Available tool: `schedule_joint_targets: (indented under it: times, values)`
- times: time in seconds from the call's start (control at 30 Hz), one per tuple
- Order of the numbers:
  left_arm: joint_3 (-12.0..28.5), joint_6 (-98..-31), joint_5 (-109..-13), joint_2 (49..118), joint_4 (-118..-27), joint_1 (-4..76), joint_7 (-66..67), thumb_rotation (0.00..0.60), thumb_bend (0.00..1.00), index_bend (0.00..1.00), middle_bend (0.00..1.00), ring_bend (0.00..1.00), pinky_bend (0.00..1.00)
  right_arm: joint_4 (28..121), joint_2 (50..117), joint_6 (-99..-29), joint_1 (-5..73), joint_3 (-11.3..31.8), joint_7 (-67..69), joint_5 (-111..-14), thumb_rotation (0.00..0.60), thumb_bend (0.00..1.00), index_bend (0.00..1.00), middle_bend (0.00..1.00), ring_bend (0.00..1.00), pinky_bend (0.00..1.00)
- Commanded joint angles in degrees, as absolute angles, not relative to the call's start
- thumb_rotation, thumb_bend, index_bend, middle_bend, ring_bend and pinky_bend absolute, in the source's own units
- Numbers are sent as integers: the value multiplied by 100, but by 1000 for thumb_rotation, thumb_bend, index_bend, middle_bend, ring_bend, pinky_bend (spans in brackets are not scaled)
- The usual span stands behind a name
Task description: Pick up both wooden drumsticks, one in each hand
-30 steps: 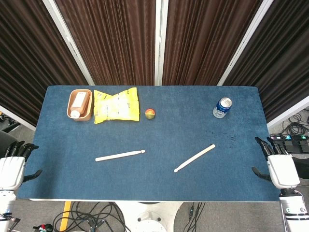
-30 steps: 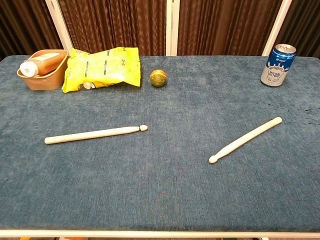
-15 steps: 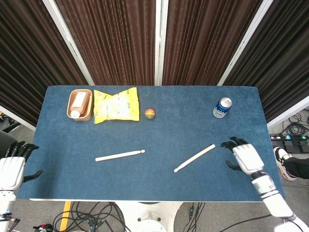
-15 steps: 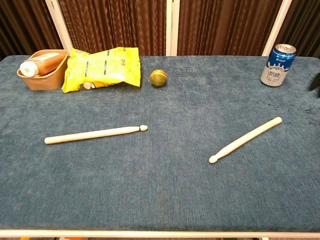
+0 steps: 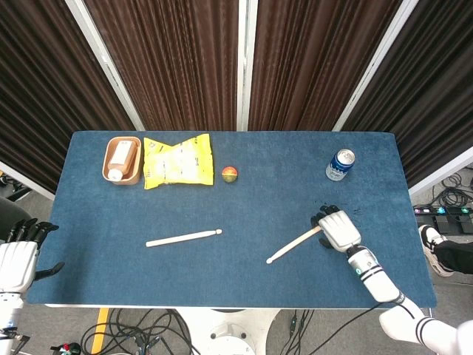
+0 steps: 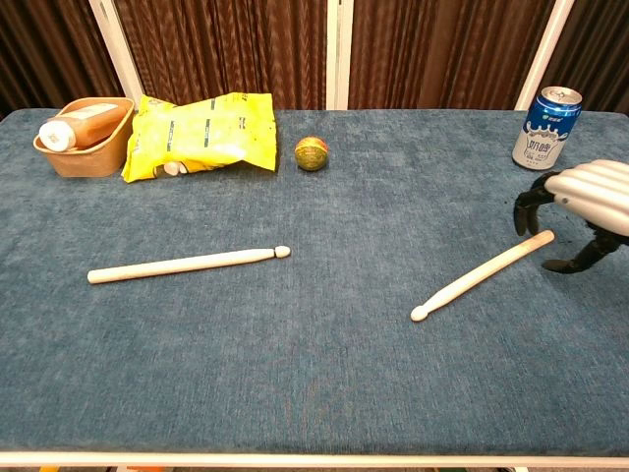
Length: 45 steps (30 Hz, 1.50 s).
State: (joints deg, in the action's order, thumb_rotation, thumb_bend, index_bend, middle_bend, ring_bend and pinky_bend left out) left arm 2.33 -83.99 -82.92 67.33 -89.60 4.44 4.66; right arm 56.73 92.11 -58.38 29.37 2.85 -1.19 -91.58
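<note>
On the blue table [image 5: 244, 159], the right hand [image 5: 337, 228], fingers apart and holding nothing, hovers over the right drumstick's [image 6: 482, 276] butt; its axis runs toward 8 o'clock. The left drumstick [image 5: 183, 237] lies untouched, the empty left hand [image 5: 16, 259] off-table at 9 o'clock.

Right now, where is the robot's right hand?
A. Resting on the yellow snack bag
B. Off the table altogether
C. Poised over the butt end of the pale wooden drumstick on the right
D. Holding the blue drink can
C: the right hand arches over the butt end of the right wooden drumstick, which lies flat on the blue table.
</note>
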Motion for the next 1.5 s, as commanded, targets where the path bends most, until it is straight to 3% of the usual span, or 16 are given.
schedule_joint_targets:
  times: [0.03,1.13,1.4,1.5]
  values:
    - [240,-8389,-8276,6729,-8968,446,461,600,0,265,224,108,108,5417,9409,-5911,3040,223,-9,-9229,600,161,462,459,234,282]
    - [249,-8281,-8259,6818,-8756,487,259,600,0,265,223,108,108,5110,9563,-5908,3218,-30,-90,-9118,600,295,537,510,275,291]
    - [287,-8030,-8391,6691,-8827,731,325,600,0,265,224,108,108,5167,9471,-6321,3135,4,308,-9156,600,489,773,625,432,393]
    - [351,-7832,-8483,6631,-8873,949,358,600,0,268,225,108,121,5305,9346,-6494,3076,73,650,-9099,600,518,802,643,452,411]
